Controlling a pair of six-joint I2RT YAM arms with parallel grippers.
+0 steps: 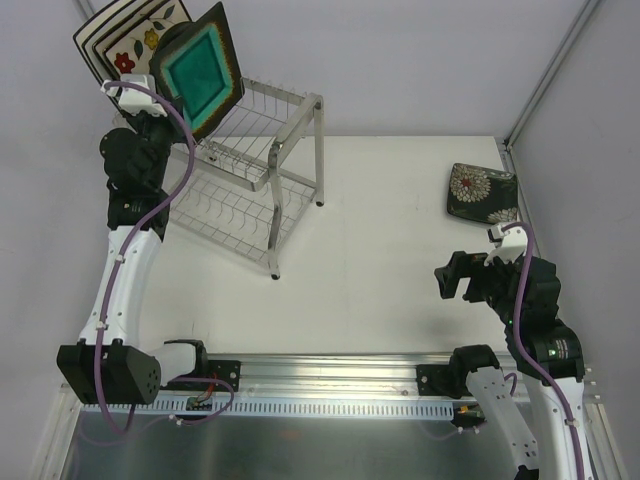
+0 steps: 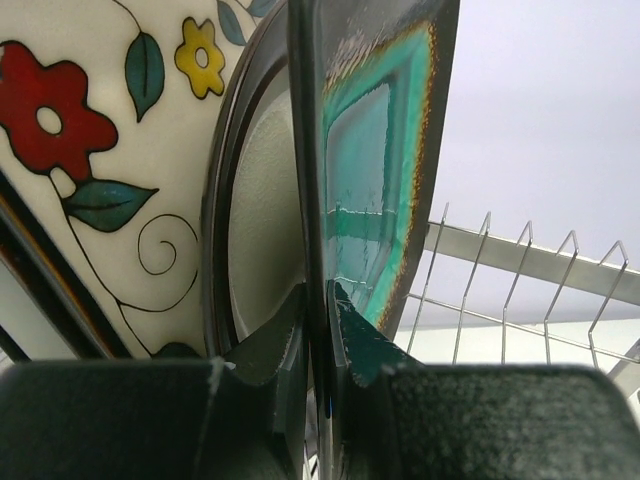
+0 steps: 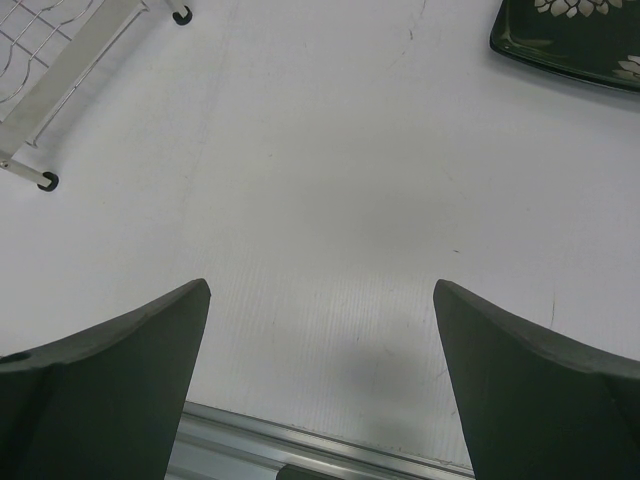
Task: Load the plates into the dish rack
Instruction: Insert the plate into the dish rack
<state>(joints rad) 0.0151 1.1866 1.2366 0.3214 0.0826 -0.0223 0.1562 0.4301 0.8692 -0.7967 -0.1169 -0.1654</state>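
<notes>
My left gripper point(image 1: 170, 98) point(image 2: 318, 300) is shut on the lower edge of the dark square teal-centred plate point(image 1: 205, 75) point(image 2: 375, 170), holding it upright over the top tier of the silver wire dish rack point(image 1: 270, 170) point(image 2: 520, 265). Right behind it stand a round cream grey-rimmed plate point(image 2: 260, 200) and the cream flowered square plate point(image 1: 135, 42) point(image 2: 100, 150), with a white black-rimmed plate point(image 1: 95, 35) furthest back. The dark plate with white blooms point(image 1: 482, 192) point(image 3: 575, 35) lies flat at the table's right. My right gripper point(image 1: 455, 278) point(image 3: 320, 290) hovers open above bare table, nothing between its fingers.
The rack's lower tier point(image 1: 225, 210) holds no plates. Two rack legs with black feet point(image 3: 60, 80) show at the upper left of the right wrist view. A metal rail point(image 1: 330, 375) runs along the near edge. Walls close in at the back and right.
</notes>
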